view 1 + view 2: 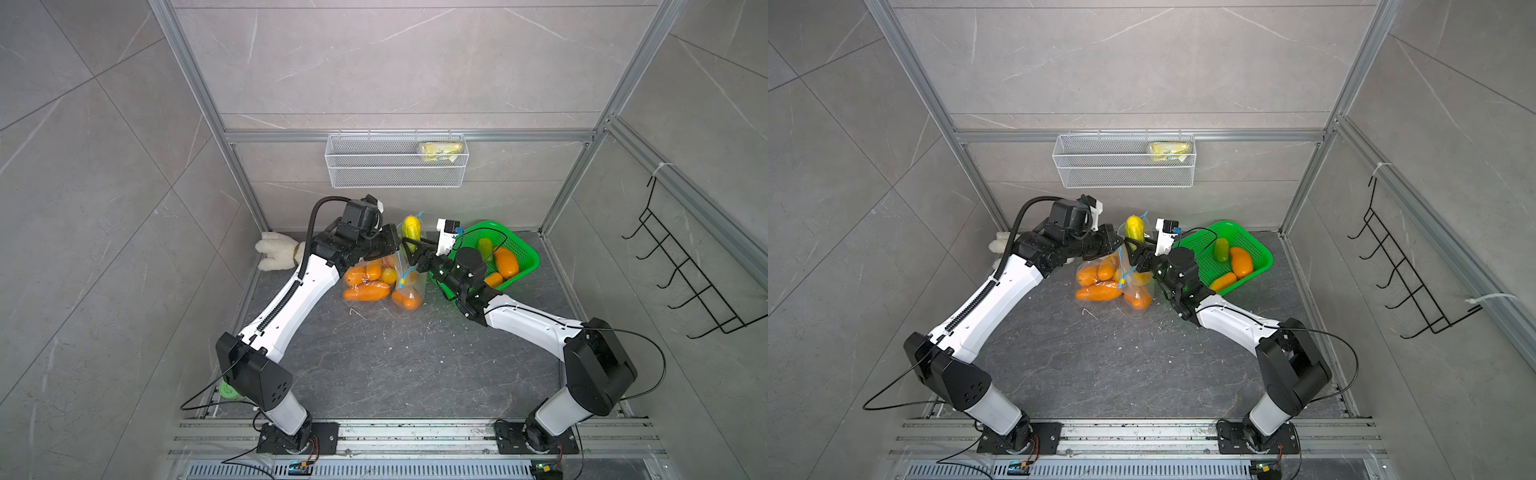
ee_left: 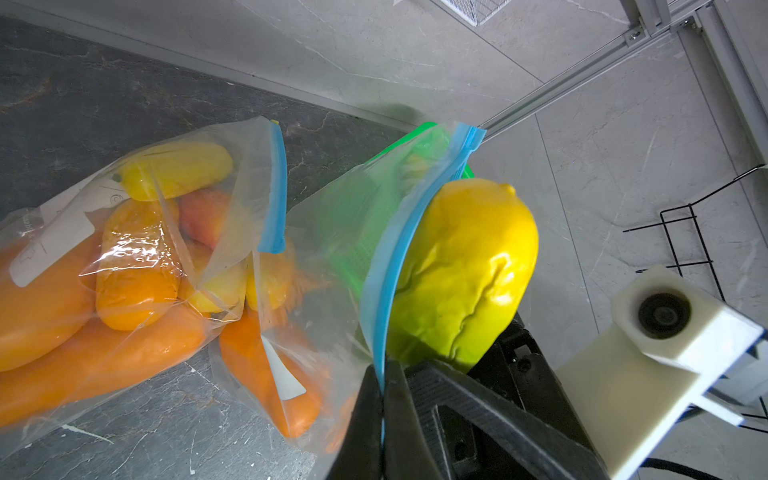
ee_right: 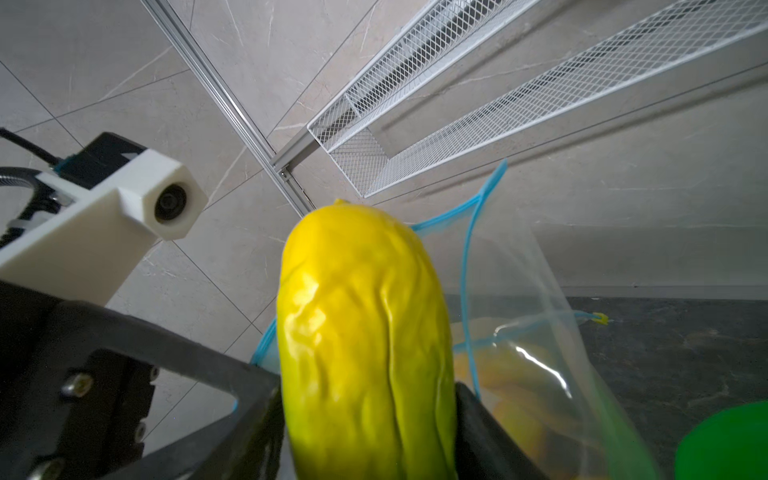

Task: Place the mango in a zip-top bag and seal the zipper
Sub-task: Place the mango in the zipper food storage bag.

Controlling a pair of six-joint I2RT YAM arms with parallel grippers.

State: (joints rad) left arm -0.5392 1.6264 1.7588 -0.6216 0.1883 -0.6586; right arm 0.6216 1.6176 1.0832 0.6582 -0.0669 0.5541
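- The right gripper (image 3: 370,395) was clasped around the lower part of a yellow-green mango (image 3: 361,311), one jaw on each flank.
- The mango's long axis stood nearly upright, and its stem tip pointed up and away from that gripper.
- Just beside it, the left gripper (image 2: 382,395) was clenched on the blue zipper strip (image 2: 399,257) of a clear zip-top bag (image 2: 345,232) and held that lip up.
- The strip curved against the mango's side and touched it, so the mouth lay directly between the two grippers. I could not tell whether the fruit's lower end had entered yet.
- I judged that the coming move turned on lowering the mango end-first past that lip, with the right gripper nearer to do it.
- Below both grippers, the held bag hung to the desk (image 1: 374,365) with yellowish and orange fruit already inside.
- On the far side of the left gripper, a second bag (image 2: 124,257) full of orange and yellow mangoes lay on the desk.
- Behind the right gripper, a green basket (image 1: 528,249) held one green mango (image 1: 484,247) and two orange ones.
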